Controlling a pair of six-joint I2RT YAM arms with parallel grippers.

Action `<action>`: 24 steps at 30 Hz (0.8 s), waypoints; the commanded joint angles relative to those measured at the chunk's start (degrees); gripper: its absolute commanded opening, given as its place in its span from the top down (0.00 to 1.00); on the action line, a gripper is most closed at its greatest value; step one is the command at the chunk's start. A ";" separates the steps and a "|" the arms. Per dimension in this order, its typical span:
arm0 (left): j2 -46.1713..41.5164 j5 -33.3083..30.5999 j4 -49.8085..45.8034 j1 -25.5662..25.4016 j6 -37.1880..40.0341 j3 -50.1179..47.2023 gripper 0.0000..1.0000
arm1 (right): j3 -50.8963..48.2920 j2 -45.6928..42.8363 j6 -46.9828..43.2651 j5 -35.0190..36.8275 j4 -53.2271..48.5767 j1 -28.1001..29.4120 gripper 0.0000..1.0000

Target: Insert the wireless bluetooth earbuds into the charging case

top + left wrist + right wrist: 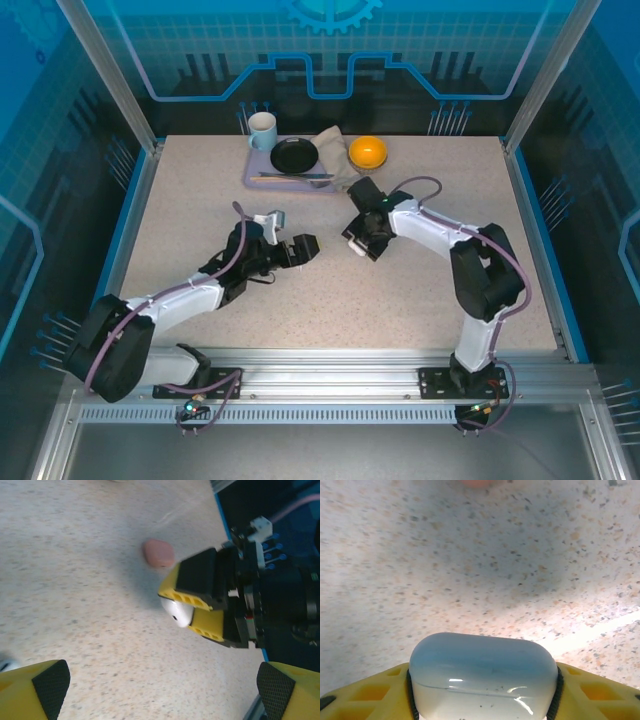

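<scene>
1. Right gripper [358, 244] is clamped on the white charging case [482, 672]. Its yellow fingers [370, 692] press on the two rounded ends, and I judge the case to be held clear of the table [420, 290].
2. Left gripper [162, 692] is spread wide with nothing in it, facing the case from near by.
3. My main worry is the grip. Two pads on smooth curved ends make a pivot, so a nudge from the left gripper could spin the case or squirt it out onto the table.
4. The lid seam looks closed, so no earbud can go in until it is opened. Prying at it one-sided could also twist the case loose.
5. In the right wrist view the case's long axis runs straight across from finger to finger, with the seam parallel to it. A broad rounded face is turned toward the table. I cannot tell which side is the lid.
6. A pink case [158, 553] lies on the table just beyond, apart from both grippers.
</scene>
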 commanded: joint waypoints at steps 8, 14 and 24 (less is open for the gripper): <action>10.49 -1.97 13.80 -4.66 0.74 2.98 0.05 | 1.49 -6.99 4.16 -5.85 4.55 -2.26 0.47; 18.03 -1.71 20.60 -6.14 -1.46 6.67 0.14 | 1.41 -9.08 5.33 -6.96 5.48 -2.61 0.47; 26.27 -1.82 28.58 -7.26 -4.85 11.21 0.23 | 1.40 -10.27 5.55 -8.22 5.92 -3.04 0.48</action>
